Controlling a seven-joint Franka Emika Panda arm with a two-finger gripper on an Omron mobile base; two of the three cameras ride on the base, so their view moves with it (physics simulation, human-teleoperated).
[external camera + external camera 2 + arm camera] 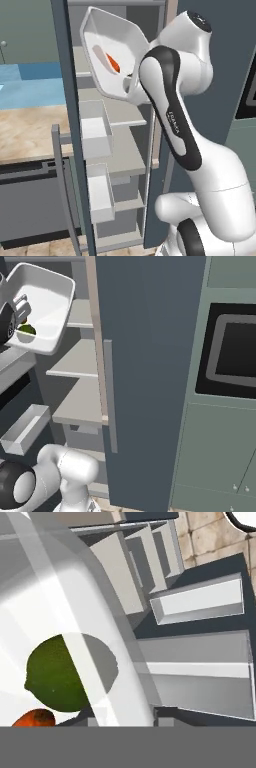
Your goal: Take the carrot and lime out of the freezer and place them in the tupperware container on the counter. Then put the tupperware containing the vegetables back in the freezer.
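Gripper (20,308) clenched on tupperware (112,50) rim, carrot (113,62) and lime (27,329) inside, held tilted at freezer (127,165) upper shelf; next: level it, slide onto shelf

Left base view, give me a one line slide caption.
Arm lifts the tilted container, carrot inside, in front of the open freezer's shelves.

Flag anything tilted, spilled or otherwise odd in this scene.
The shallow white rectangular tupperware container, raised before the grey freezer shelves, is tipped steeply on edge. The stubby orange carrot and dark green lime remain inside; nothing spilled.
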